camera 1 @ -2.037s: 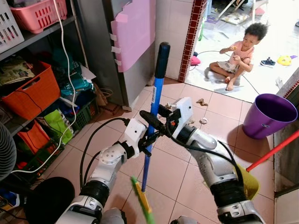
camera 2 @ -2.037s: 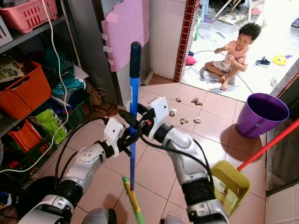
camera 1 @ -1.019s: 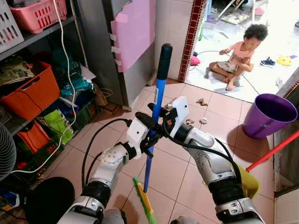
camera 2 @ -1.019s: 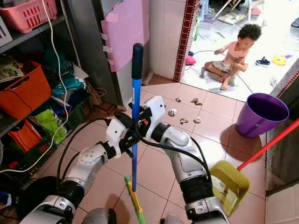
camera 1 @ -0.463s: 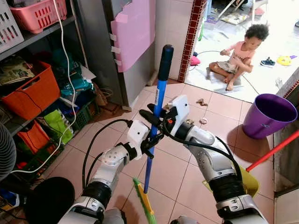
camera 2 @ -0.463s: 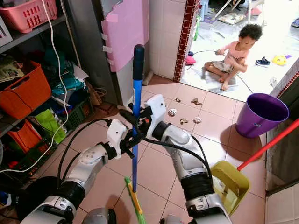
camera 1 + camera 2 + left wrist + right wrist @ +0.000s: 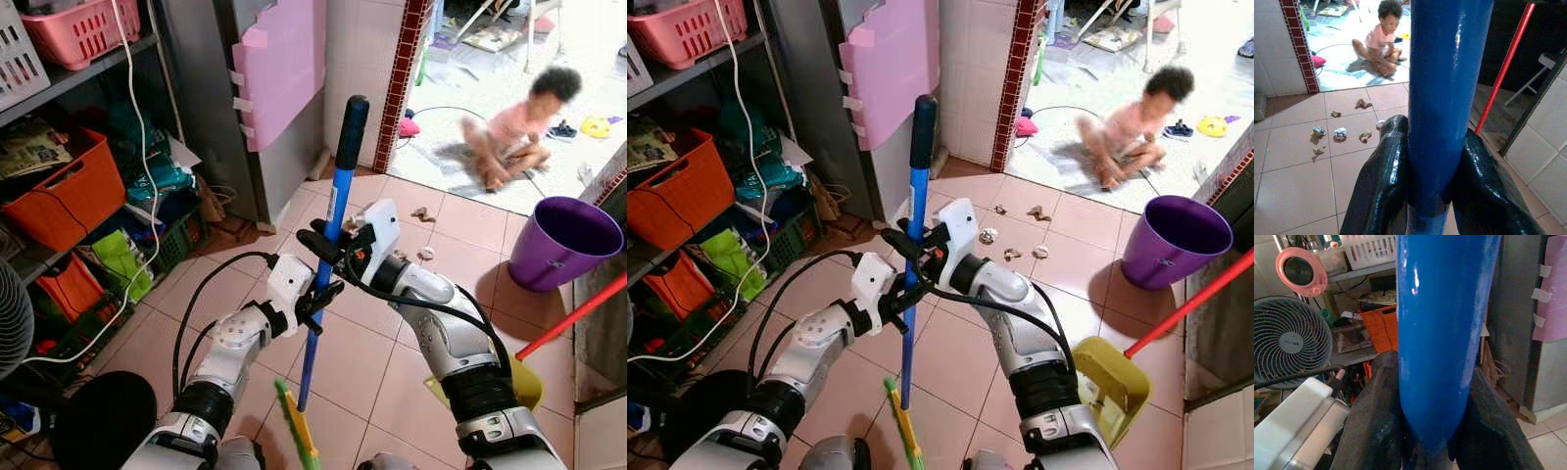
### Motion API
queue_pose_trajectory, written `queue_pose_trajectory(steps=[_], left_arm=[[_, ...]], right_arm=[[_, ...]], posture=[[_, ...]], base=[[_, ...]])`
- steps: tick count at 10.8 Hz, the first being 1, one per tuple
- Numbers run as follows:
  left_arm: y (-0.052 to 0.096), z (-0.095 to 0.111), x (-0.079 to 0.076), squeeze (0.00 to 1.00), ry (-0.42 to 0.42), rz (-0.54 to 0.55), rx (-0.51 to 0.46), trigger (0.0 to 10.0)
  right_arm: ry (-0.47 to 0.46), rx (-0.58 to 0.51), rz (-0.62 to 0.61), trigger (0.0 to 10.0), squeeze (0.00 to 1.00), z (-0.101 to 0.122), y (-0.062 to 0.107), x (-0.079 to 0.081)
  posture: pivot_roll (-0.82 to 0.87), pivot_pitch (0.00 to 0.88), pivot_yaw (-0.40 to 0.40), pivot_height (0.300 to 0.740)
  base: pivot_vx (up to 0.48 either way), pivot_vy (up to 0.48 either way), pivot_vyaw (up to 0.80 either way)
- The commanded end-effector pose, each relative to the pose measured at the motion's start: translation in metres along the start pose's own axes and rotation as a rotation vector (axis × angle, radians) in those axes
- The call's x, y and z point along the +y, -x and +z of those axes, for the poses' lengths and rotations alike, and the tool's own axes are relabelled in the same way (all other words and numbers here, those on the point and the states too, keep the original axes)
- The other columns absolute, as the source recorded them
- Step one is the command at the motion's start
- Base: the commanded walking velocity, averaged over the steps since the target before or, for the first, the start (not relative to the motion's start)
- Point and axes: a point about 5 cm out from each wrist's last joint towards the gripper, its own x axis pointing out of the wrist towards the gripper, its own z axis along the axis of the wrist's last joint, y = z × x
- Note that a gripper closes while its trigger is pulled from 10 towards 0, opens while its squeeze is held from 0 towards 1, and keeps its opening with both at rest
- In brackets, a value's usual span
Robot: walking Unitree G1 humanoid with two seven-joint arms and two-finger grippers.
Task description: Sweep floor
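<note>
You have two tools, left tool (image 7: 315, 299) and right tool (image 7: 323, 241), both clamped on one blue broom handle (image 7: 328, 240); seven paper scraps (image 7: 1340, 133) lie far ahead.

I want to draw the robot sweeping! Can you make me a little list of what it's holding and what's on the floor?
holding: blue broom handle, upright
left hand: clamped on the handle, lower down
right hand: clamped on the handle, higher up
rubbish: crumpled scraps on the tiles ahead
bin: purple bucket, right side
dustpan: yellow dustpan with a red stick, by the right arm
person: sitting past the doorway
</note>
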Motion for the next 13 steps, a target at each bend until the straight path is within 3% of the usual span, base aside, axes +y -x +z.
queue_pose_trajectory(steps=[1,2,3,7,10,13], left_arm=[[0.0,0.002,0.002,0.0,-0.025,0.001,-0.004,0.0],[0.001,0.001,0.002,0.0,-0.036,0.001,0.005,0.6],[0.002,0.0,0.005,1.0,-0.035,0.022,0.01,10.0],[0.014,-0.003,0.017,1.0,-0.031,0.077,0.026,10.0],[0.024,-0.001,0.028,1.0,-0.029,0.153,0.005,10.0],[0.051,-0.009,0.042,1.0,0.001,0.419,0.009,10.0]], right_arm=[[-0.002,-0.015,-0.011,0.0,0.0,0.004,0.0,-0.003],[-0.004,-0.011,-0.011,0.0,0.0,0.004,0.002,-0.004],[0.001,-0.007,-0.024,0.0,0.0,0.004,0.003,-0.006],[0.151,-0.012,-0.151,0.0,0.0,0.005,0.007,-0.016],[0.291,0.0,-0.335,0.0,0.0,-0.003,0.013,-0.03],[0.371,0.039,-0.601,0.0,0.0,-0.018,0.035,-0.05]], posture=[[-0.05,0.0,0.006,0.74],[-0.05,0.0,0.006,0.74],[-0.05,0.0,0.005,0.74],[-0.05,0.0,0.012,0.74],[-0.04,0.0,0.02,0.74],[-0.03,0.0,0.024,0.74]], base=[[0.0,0.0,0.0],[0.0,0.0,0.0],[0.0,0.0,0.0],[0.0,0.0,0.0],[0.0,0.0,0.0],[0.0,0.0,0.0]])
